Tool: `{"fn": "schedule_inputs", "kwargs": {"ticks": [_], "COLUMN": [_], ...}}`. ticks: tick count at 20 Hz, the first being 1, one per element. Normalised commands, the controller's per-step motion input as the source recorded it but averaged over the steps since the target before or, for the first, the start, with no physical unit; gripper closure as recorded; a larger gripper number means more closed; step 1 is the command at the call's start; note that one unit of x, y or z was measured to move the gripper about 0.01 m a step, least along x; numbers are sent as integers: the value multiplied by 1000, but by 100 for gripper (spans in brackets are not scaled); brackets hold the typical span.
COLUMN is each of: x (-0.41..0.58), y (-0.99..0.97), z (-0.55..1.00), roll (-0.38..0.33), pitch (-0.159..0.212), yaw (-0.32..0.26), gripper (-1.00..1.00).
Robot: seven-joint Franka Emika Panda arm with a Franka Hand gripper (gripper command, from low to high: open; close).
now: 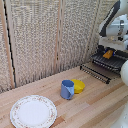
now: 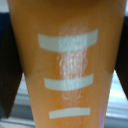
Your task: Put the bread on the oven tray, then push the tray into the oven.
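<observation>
**Bread in the tool above the oven pan**

My tool [image 1: 108, 50], the white boxy block with dark fingers, is pinching the small orange-yellow bread chunk [image 1: 108, 53], which fills my wrist view [image 2: 67, 65]. It hangs just above the dark wire-barred oven pan [image 1: 114, 62]. I judge the bread light and firm, so a gentle grip across its narrow sides suits it.
</observation>
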Motion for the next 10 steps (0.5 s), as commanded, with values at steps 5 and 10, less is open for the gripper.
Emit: {"fn": "schedule_inputs", "kwargs": {"ticks": [5,10], "x": [9,83], "y": [0,-15], "z": [0,202], "roll": [0,0], "pitch": [-2,-9], "yaw": [-11,-148], "gripper": [-100,-100]}}
